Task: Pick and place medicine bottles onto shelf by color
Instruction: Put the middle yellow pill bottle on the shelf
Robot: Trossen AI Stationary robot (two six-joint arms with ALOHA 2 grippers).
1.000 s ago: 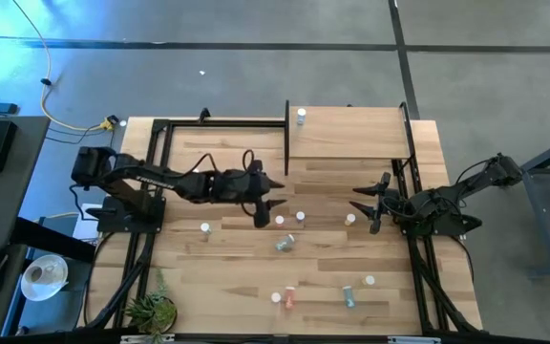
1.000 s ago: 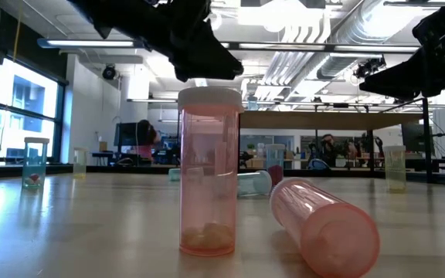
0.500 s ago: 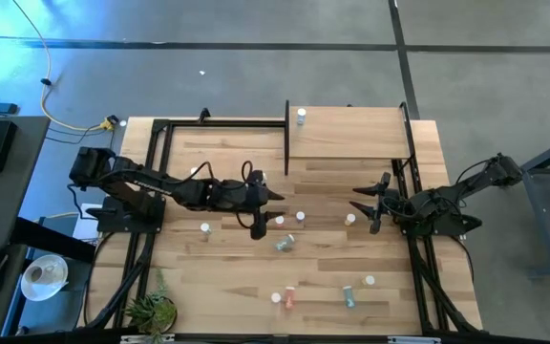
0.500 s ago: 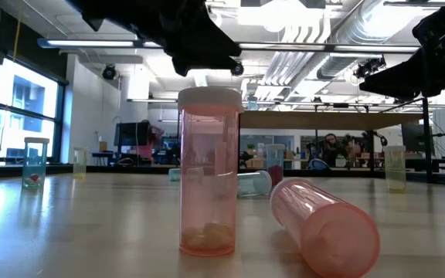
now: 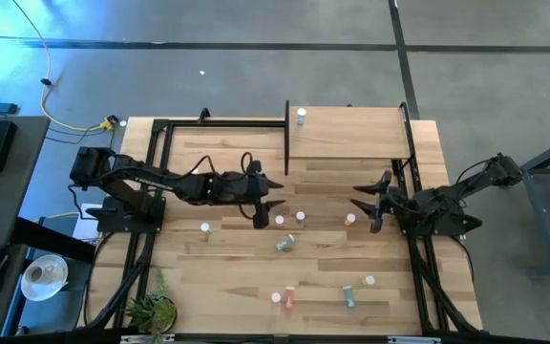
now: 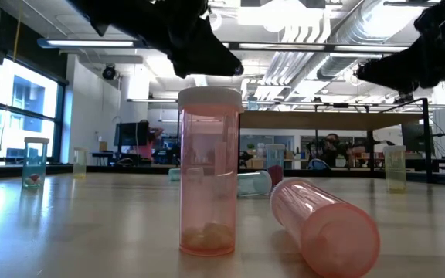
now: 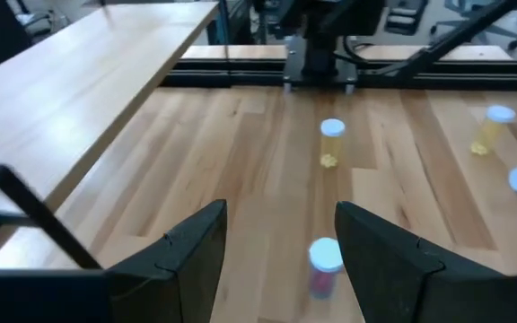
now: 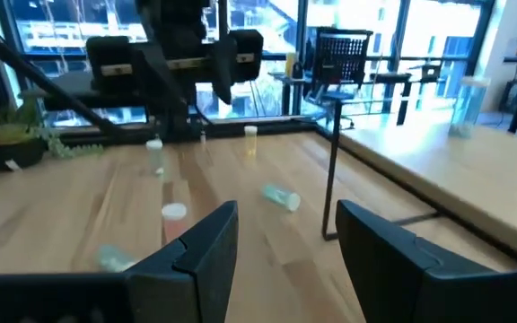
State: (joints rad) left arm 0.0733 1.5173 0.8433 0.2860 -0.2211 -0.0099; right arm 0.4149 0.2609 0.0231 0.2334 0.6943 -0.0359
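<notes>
Small white-capped medicine bottles are scattered over the table. One stands on the shelf (image 5: 351, 134) at its far left corner (image 5: 301, 116). My left gripper (image 5: 267, 201) hovers open above the table's middle. A reddish bottle (image 7: 324, 265) stands upright on the table just ahead of and below its fingers, untouched, and a yellow one (image 7: 331, 144) stands farther on. My right gripper (image 5: 369, 203) rises slightly, open and level, near the right edge, beside another upright bottle (image 5: 350, 219). Up close in the low view, one pink bottle (image 6: 207, 170) stands and another (image 6: 327, 224) lies on its side.
More bottles stand or lie toward the near edge (image 5: 287, 298) (image 5: 349, 296) (image 5: 370, 281), one lies at mid-table (image 5: 285, 243), and one stands at the left (image 5: 205, 228). Black frame posts (image 5: 286, 139) border the shelf. A small plant (image 5: 151, 308) sits at the near left corner.
</notes>
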